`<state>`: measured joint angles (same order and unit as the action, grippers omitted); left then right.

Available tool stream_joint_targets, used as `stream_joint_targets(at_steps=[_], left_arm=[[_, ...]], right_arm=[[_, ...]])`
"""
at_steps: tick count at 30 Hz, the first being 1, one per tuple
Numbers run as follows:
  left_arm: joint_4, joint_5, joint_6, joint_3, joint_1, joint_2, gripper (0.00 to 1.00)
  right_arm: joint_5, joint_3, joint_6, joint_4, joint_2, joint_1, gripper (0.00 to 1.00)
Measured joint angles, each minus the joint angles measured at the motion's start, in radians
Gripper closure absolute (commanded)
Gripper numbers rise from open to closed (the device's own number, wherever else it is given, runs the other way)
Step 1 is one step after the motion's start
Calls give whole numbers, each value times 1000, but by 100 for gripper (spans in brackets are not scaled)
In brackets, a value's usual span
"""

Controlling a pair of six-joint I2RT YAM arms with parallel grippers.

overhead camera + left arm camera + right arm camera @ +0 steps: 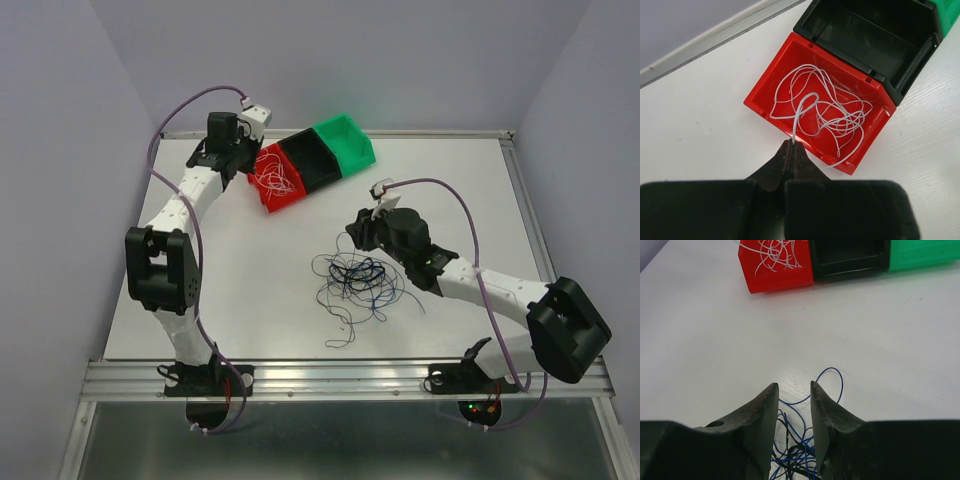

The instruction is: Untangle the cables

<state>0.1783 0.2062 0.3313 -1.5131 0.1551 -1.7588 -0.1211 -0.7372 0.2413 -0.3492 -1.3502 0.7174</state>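
At the near edge runs the metal rail (pixel 340 375). The right arm's black elbow (pixel 568 325) hides the near right corner of the table (pixel 250 300).

Just beyond, toward the right, we see the dark cables (pixel 352 275) lying in a loose tangle on the bare white top. Blue and black strands loop over one another, and a few tails trail toward the near edge. We cannot count them or follow any single strand through the knot.

The right gripper (pixel 792 387) hangs over the tangle's far right side with its jaws parted and a clear gap between them. Blue loops run under that gap, and one arcs out past the tips. In the wrist view the fingers cover much of the tangle. The pads are well above the wires, and nothing looks pinched.

Farther back and to the left, the left gripper (pixel 791 145) is clamped tight, tips together, on one strand of the white cables (pixel 840 117). That strand runs from the tips over the near wall of the red bin (pixel 767 80) and into the coil lying inside. We cannot separate the turns of that coil.

Against the red bin's far side stands a black bin (pixel 865 30), its inside too dark for us to read. Beyond it is a green bin (pixel 345 140), and the left wrist view catches only its corner.
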Motion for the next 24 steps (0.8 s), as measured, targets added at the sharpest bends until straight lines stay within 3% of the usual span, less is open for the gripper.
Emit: stream_joint_targets(at_steps=[6,14,18,23,24], left_arm=[[16,-45,6,-51,37,-127,100],[116,-81,7,-311,53,-356,100],[126,-110,6,-360,63,-420,100],[122,-135,-2,-333,79,-434,62],[108,-139,-2,-316,80,-428,61]], right_arm=[[0,0,2,0,0,0,62],[0,0,2,0,0,0,62],[0,0,3,0,0,0,62],[0,0,7,0,0,0,61],[0,0,9,0,0,0,61]])
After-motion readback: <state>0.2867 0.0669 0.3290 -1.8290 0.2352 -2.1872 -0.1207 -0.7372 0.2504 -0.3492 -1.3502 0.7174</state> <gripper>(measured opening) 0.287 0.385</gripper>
